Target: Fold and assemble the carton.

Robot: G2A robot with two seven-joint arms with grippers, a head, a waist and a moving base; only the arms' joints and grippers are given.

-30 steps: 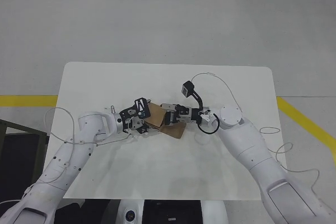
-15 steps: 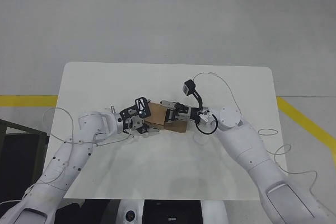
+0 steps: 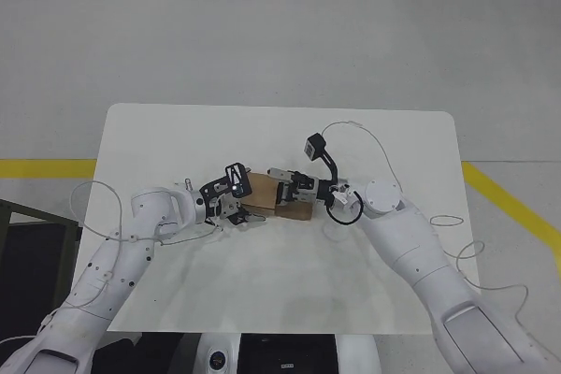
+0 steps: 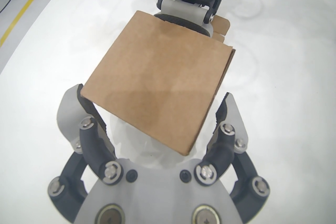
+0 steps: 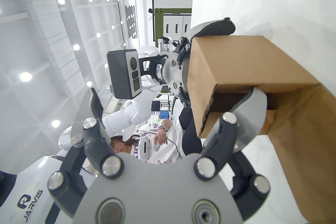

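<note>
Now: carton [image 4: 157, 88] at mid-desk [image 3: 168, 140], my left jaws apart astride one end, right jaws apart, one finger [image 5: 249, 107] inside.

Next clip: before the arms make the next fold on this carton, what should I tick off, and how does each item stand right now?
1. Carton between both arms, over the table: ok.
2. Left end effector clamped on carton: not ok, jaws spread around a corner.
3. Right end effector clamped: not ok, open, one jaw inside the carton's open end.
4. That end's flaps closed: not ok.
5. Carton resting on table or lifted: cannot tell.
</note>
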